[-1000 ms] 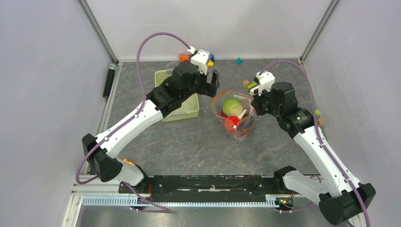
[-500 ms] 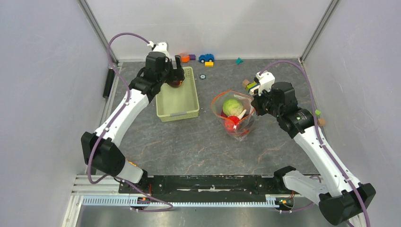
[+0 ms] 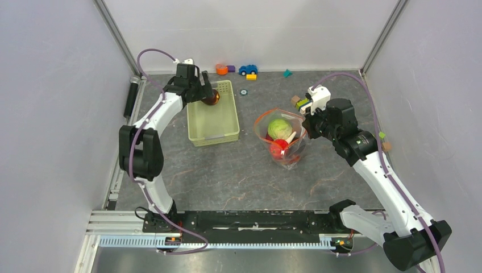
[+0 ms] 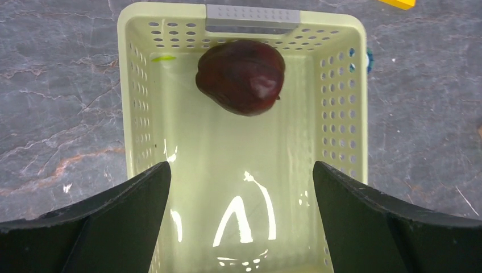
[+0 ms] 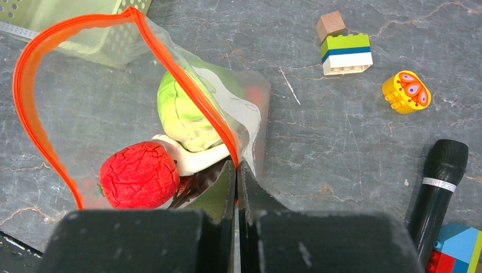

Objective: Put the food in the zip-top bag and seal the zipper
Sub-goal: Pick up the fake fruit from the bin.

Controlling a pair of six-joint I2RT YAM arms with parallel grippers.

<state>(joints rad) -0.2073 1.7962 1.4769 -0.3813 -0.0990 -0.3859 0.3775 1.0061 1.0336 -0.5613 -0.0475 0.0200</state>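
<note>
Table [image 3: 239, 170]: pale green basket [image 3: 216, 137] sat at 10 o'clock from centre, and the zip-top bag [image 3: 293, 153] at 3 o'clock of the basket, standing with its mouth open. Bag held a cabbage [image 5: 179, 114] and a red fruit [image 5: 139, 175], with more food below that I couldn't make out. One dark purple piece [image 4: 241, 77] lay in the basket, against its 12 o'clock end wall.

Left gripper [image 4: 240, 170] hung over the basket with jaws spread wide and nothing between them; the piece was at its 12 o'clock. Right gripper [image 5: 236, 170] had its jaws pressed together, pinching the bag's edge at the zipper [image 5: 85, 23], which looped open.

Step in hand, as I read it: pick the purple piece. To do it well:
- shift toward 12 until the fingers straddle its widest part
- drop straight down, clear of the end wall
- close gently; it looks glossy and rounded, likely to squirt out
- right should hold the mouth open for the drop
</note>
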